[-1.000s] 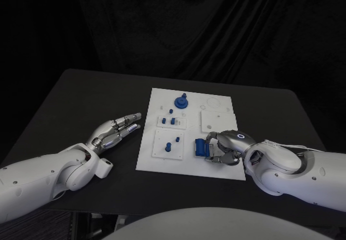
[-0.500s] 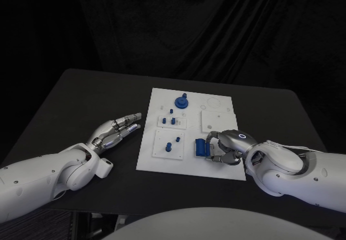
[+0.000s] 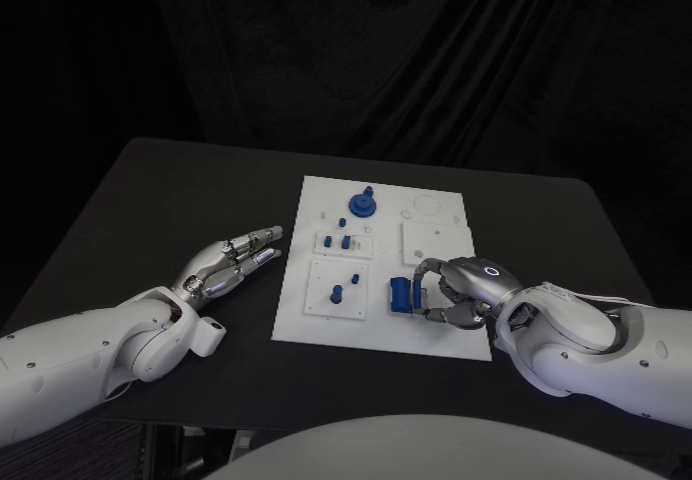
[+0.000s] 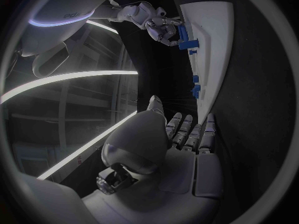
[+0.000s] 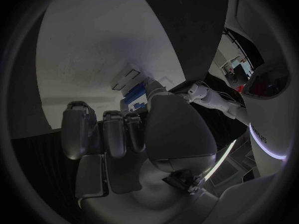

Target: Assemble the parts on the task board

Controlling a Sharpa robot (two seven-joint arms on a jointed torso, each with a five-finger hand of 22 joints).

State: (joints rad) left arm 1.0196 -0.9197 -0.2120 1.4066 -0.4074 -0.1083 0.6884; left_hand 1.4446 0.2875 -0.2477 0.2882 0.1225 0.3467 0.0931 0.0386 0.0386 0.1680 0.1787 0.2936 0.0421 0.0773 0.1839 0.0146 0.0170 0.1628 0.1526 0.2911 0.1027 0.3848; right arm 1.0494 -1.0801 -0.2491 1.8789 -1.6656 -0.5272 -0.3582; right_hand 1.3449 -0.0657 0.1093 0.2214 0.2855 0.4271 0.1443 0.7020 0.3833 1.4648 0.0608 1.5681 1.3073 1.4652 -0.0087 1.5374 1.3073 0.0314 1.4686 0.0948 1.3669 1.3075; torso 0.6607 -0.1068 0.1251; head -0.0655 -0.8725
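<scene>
Two silver hands work around the white rectangular task board [image 3: 433, 340], which lies in the middle of the black table [image 3: 159, 190]. At the board's near right part, the right hand [image 3: 450, 290] curls its fingers around a slim blue piece just right of a chunky blue block-shaped part [image 3: 400, 295], grasping it against or just above the board; whether the block already sits in a recess I cannot tell. The grip from the side probably leaves the slim piece's underside free for seating. From the left wrist view the same blue block [image 4: 183, 37] shows at the board's edge with the right hand [image 4: 159, 25] closed on the slim piece beside it. Beside the board's left edge, the left hand [image 3: 231, 262] is held above the table with fingers released and stretched toward the board, holding nothing, likely parked clear of the work. Farther back on the board stands a round blue knob-like part [image 3: 365, 205], and small blue pegs [image 3: 340, 241] sit between it and the block.
</scene>
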